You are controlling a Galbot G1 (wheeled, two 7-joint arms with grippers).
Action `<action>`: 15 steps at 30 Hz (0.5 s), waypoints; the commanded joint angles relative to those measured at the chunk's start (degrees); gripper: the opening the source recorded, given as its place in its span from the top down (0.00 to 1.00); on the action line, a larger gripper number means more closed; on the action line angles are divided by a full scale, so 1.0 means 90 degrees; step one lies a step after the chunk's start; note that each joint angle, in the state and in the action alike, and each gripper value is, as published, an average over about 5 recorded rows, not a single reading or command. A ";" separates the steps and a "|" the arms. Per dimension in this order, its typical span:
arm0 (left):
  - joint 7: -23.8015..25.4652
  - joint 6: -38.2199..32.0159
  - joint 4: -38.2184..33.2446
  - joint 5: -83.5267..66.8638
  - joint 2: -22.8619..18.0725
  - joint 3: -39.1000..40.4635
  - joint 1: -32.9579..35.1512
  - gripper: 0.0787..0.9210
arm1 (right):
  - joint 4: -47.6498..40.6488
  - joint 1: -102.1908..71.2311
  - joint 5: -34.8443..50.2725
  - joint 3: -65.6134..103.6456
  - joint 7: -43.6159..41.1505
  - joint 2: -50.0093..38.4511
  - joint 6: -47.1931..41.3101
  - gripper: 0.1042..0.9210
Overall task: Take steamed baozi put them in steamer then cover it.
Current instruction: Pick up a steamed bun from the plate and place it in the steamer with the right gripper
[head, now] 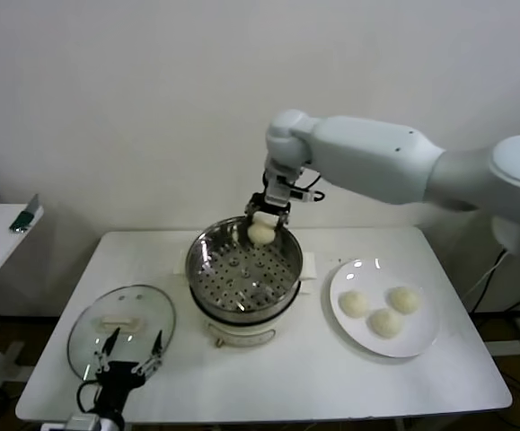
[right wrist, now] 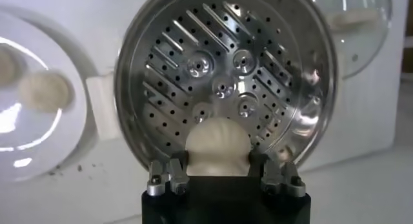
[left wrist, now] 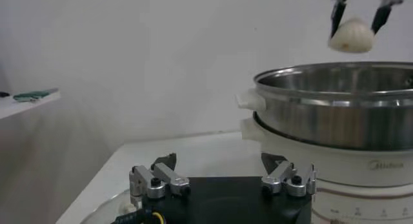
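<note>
Head view: the left claw [head: 135, 344] is hanging released over the cover [head: 122, 329] lying on the table [head: 268, 386]; the right claw [head: 268, 215] is grasping a baozi [head: 260, 233] above the steamer [head: 244, 272]; three baozi [head: 380, 312] are sitting on the plate [head: 421, 337].

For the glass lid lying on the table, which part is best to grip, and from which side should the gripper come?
Grip the cream-white bar handle in the middle of the glass lid, coming straight down from above. The lid lies flat on the table with its handle facing up, and the dome is smooth and wide. The open left gripper, over the lid's near edge, is probably best placed; set its jaws across the bar's narrow width.
</note>
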 commanded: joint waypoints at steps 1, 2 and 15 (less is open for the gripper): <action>-0.0007 -0.0018 0.0055 -0.0004 -0.0006 0.0010 -0.0020 0.12 | -0.1048 -0.0927 -0.1289 0.0476 0.0330 0.0642 0.0711 0.35; -0.0007 -0.0020 0.0070 -0.0004 -0.0009 0.0011 -0.0028 0.12 | -0.1117 -0.0981 -0.1364 0.0528 0.0375 0.0664 0.0723 0.35; -0.0011 -0.0001 0.0182 -0.0068 0.0001 -0.0005 -0.0151 0.12 | -0.2026 -0.1599 -0.2200 0.1221 0.0709 0.1007 0.0964 0.31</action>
